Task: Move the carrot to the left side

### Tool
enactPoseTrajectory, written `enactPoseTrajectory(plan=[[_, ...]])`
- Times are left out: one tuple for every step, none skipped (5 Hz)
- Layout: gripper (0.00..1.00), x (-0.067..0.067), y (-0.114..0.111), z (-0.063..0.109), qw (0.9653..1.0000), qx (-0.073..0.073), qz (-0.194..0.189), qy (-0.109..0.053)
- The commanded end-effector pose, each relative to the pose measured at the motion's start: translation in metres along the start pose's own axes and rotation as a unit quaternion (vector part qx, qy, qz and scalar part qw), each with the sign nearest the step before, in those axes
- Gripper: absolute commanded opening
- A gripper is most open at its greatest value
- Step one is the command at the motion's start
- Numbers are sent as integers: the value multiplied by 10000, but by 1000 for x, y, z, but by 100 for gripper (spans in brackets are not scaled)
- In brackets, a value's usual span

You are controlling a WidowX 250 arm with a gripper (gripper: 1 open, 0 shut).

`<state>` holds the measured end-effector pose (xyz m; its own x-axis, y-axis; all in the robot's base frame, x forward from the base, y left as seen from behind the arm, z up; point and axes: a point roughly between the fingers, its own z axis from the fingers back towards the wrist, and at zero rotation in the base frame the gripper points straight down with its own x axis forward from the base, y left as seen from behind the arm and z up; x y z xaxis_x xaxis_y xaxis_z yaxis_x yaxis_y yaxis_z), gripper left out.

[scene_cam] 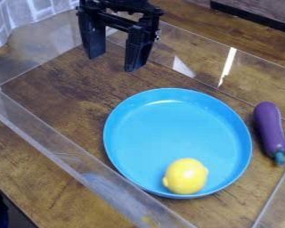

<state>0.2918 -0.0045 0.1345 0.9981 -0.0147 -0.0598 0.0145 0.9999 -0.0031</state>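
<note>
overhead and slightly angled, a single camera view looks down on a dark wooden table enclosed by clear plastic walls that run along its edges and catch bright streaks of reflected light. at the top of the view, left of centre, a black gripper hangs pointing down at the table, its two long dark fingers spread wide apart with bare wood showing between them; it pinches nothing and touches no object. below and to the right of the gripper, well apart from it, a round blue plate with a raised rim fills the middle and lower part of the scene. a yellow lemon sits inside the plate near its lower edge, close to the rim. to the right of the plate, just beside its rim but not on it, a purple eggplant lies on the wood, running roughly top to bottom, with its small green stem end toward the bottom of the view, close to the clear wall on the right side. the carrot named in the task cannot be made out anywhere in this view; no orange object shows on the table, on the plate, or between the fingers. the left part of the table shows wood grain and the clear wall.
</note>
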Motion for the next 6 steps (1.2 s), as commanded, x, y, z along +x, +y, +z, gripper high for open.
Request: enactPoseTrajectory(plan=[[100, -1, -5, -6, 10000, -5, -69, 58], [100, -4, -14, -13, 9997, -10, -199, 105], [100, -10, -32, -22, 9989, -10, -464, 86], [100, -17, -56, -36, 9964, 12, -843, 9], [100, -18, -75, -59, 9920, 44, -1259, -51], [100, -19, -91, -79, 9852, 69, -1704, -143]])
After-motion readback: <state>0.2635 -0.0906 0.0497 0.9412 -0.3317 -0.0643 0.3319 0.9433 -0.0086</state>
